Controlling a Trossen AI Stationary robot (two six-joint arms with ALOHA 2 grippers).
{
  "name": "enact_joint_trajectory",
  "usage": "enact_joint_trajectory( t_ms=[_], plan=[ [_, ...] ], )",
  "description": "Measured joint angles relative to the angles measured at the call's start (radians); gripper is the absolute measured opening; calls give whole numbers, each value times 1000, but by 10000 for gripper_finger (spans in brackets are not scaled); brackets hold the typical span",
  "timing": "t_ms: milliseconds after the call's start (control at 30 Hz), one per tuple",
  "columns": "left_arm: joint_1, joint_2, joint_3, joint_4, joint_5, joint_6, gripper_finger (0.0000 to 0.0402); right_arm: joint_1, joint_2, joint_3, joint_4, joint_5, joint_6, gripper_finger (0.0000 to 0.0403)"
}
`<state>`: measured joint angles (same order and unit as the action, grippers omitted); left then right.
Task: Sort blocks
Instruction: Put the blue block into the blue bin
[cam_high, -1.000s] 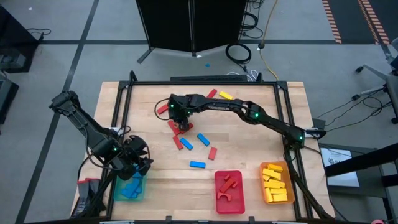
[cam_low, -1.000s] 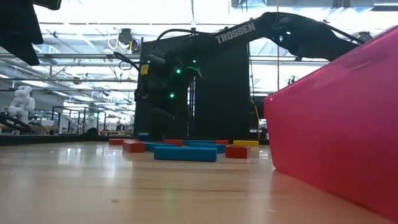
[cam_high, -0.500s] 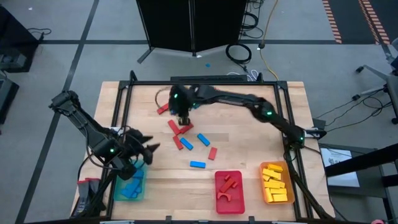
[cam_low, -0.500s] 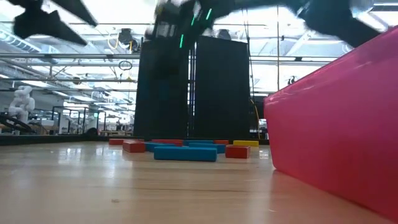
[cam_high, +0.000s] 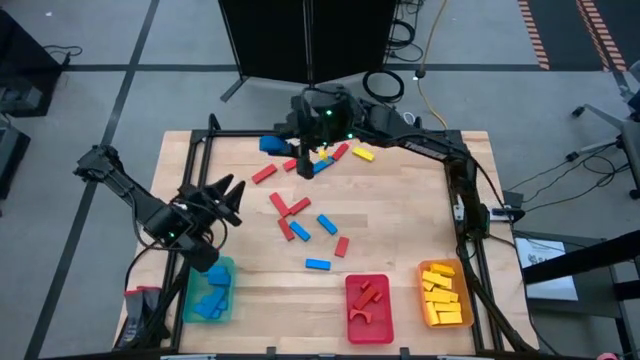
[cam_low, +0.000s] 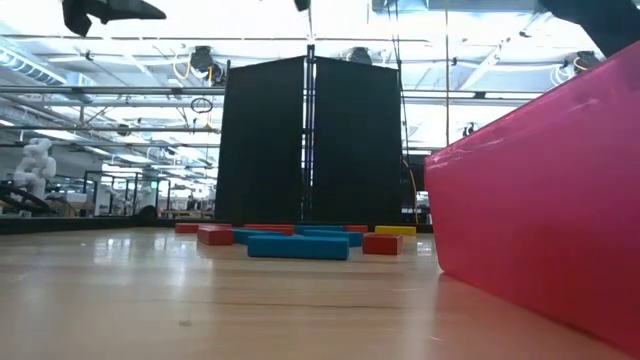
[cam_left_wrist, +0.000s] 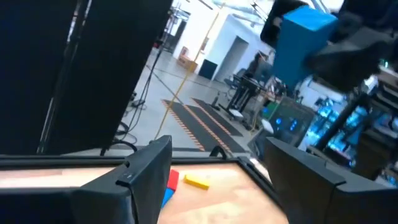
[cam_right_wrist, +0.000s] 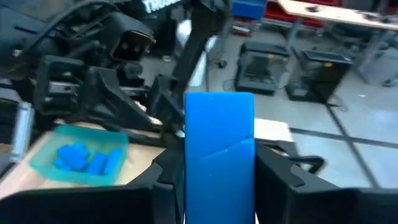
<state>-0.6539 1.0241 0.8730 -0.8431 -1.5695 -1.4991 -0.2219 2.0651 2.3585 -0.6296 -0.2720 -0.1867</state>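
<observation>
The right claw (cam_high: 272, 145) hangs raised at the far side, fingers clamped on a load, while the left claw (cam_high: 228, 198) hovers spread wide.

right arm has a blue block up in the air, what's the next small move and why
Probably carry it toward the green tray: the right gripper is shut on the blue block, and that tray already holds blue pieces. The left gripper hovers open nearby.

You see wooden table (cam_high: 400, 200) under right gripper (cam_right_wrist: 219, 162). Teal tray (cam_high: 186, 305) just beside left gripper (cam_high: 226, 197). Red tray (cam_high: 390, 300) and orange tray (cam_high: 422, 300) well apart from both grippers. Black panel (cam_high: 305, 40) beyond right gripper, past table edge; coiled cable (cam_high: 383, 85) on floor near it.
</observation>
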Motion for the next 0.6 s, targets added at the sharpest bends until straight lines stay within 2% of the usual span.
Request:
enact_joint_trajectory(
  t_ms=[233,300,333,400,500,600],
  plan=[
    [-16,-5,24,173,-2,222,260,41,9,-4,49,-55,11,110],
    [-23,-10,45,217,40,289,260,46,0,-2,49,-56,11,110],
    [-23,-17,58,232,96,320,260,47,-3,-2,40,-56,9,110],
    [-8,-38,88,272,310,392,260,52,-10,-3,21,-55,-8,110],
    [22,-54,106,481,634,655,260,56,-35,-4,-2,-60,-20,110],
    [39,-69,106,751,707,1004,260,54,-72,-3,-18,-60,-21,110]
  ],
)
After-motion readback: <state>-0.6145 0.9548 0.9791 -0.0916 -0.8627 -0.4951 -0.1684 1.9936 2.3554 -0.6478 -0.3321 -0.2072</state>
